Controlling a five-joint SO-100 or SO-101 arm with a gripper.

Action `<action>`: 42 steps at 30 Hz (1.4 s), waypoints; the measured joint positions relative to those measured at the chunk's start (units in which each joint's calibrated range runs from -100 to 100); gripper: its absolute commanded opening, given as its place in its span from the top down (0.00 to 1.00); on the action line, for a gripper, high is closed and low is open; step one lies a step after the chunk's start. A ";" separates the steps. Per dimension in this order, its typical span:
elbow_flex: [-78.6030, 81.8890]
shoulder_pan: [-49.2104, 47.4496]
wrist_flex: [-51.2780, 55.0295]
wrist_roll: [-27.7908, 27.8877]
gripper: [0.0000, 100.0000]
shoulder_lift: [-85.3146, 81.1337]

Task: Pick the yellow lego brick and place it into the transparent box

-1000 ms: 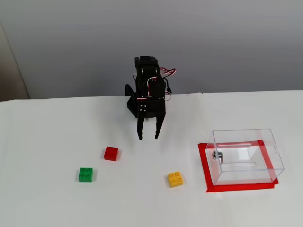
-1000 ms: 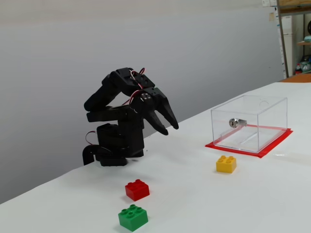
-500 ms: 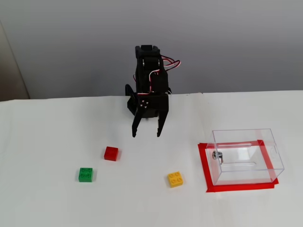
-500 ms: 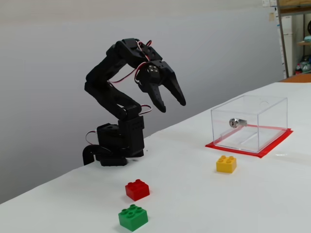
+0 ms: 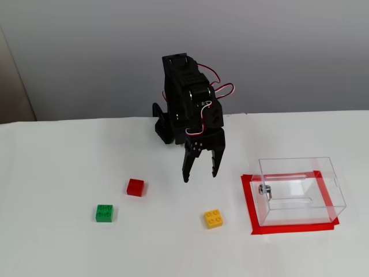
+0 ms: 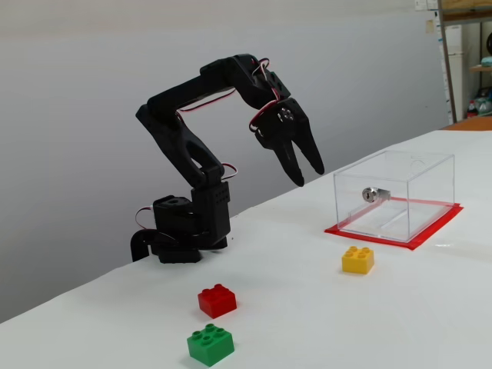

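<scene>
White covering is stretching across the whole surface (image 5: 69, 242), with a plain grey wall behind, and I am looking at the black arm (image 6: 184, 146) reaching out from its base at the back edge. I am seeing the claw (image 5: 199, 175) hanging in the air with its two fingers pointing down and spread moderately apart, gripping nothing. The yellow lego brick (image 5: 213, 219) is sitting studs-up on the surface, below and slightly right of the claw in a fixed view, and near the front left corner of the transparent box (image 5: 300, 190), which is standing on a red taped patch (image 5: 249, 202) and showing a small metal fitting (image 6: 370, 194) on one wall. In a fixed view (image 6: 358, 260) the brick is lying just in front of the box, apart from it. A red brick (image 5: 135, 187) and a green brick (image 5: 104, 213) are resting well off to the left, so I am not worrying about them. As I judge it, I am in the approach: I am wanting to bring the claw over the brick, keeping the fingers spread wider than it, squaring them to two flat faces, and lowering straight so neither tip is nudging it toward the box wall before I am closing.
</scene>
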 measured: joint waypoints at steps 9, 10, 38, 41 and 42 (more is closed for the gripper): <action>0.00 -0.43 0.00 -0.10 0.54 3.81; 0.00 -0.21 0.00 -0.10 0.54 4.23; -0.09 -2.03 -15.85 0.29 0.54 24.61; 0.00 -2.14 -17.05 0.20 0.54 26.05; 0.00 -1.92 -17.57 0.20 0.54 26.38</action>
